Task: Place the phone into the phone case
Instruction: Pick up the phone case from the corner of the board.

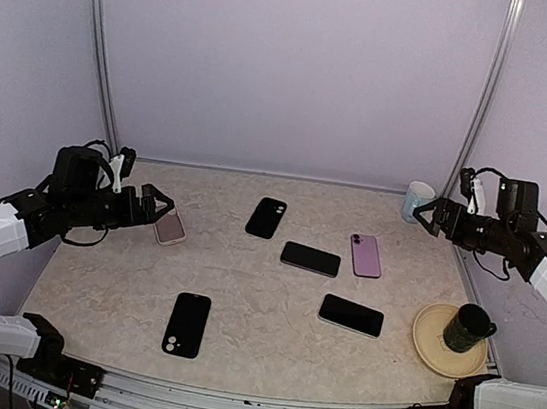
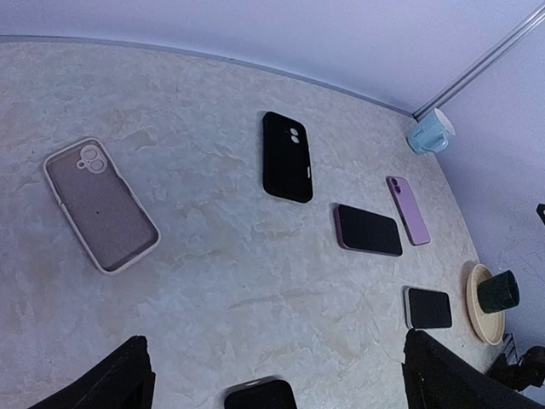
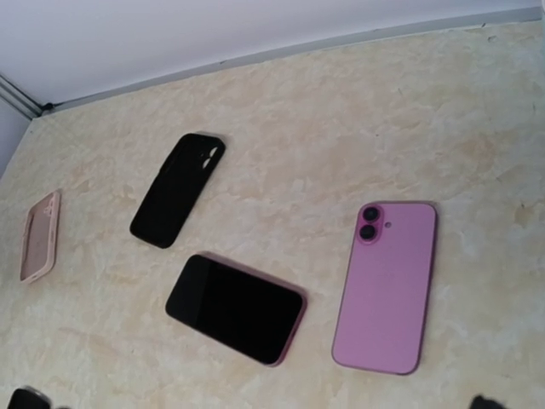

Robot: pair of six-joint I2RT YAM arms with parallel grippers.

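An empty beige phone case (image 1: 170, 226) (image 2: 100, 204) (image 3: 38, 237) lies hollow side up at the table's left. A pink phone (image 1: 366, 255) (image 3: 386, 285) lies face down right of centre. Beside it rests a pink-rimmed phone (image 1: 310, 259) (image 2: 368, 229) (image 3: 235, 308), screen up. My left gripper (image 1: 157, 205) (image 2: 274, 341) hovers open just left of the beige case, holding nothing. High at the back right, my right gripper (image 1: 425, 214) (image 3: 255, 400) is open and empty, with only its fingertips showing in the right wrist view.
A black case lies hollow side up at the rear centre, another (image 1: 186, 324) near the front left. A white-rimmed phone (image 1: 351, 316) lies screen up. A dark mug (image 1: 466, 328) stands on a yellow plate (image 1: 431, 348) at the right; a pale blue mug (image 1: 417, 198) sits in the back right corner.
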